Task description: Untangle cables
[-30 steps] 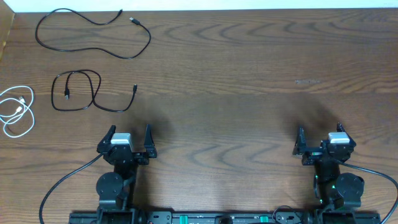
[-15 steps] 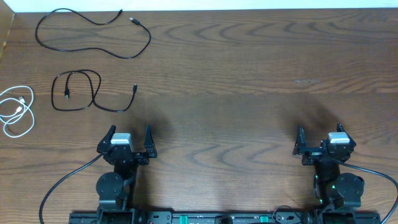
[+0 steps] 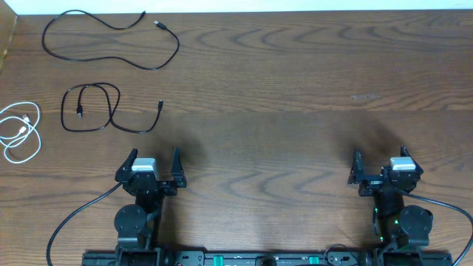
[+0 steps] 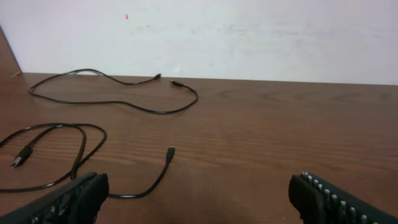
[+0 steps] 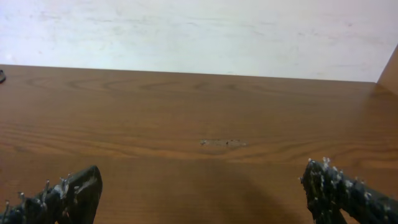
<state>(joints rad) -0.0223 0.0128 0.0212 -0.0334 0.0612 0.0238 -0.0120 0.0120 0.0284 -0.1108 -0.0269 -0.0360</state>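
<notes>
Seemingly untangled: longer black cable (image 3: 178, 46), shorter black cable (image 3: 118, 96) and white cable (image 3: 24, 130) lie apart on the table (image 3: 295, 89).
Left gripper (image 3: 154, 154) and right gripper (image 3: 380, 155) fingers gape wide, empty; steer them clear of the cords.

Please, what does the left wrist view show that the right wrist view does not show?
Only the left wrist view: the longer black cable near the white wall and the shorter black cable in front of it, lying apart. Only the right wrist view: a pale scuff on the wood. Both: the brown table, the white wall, and open jaws holding nothing.
</notes>
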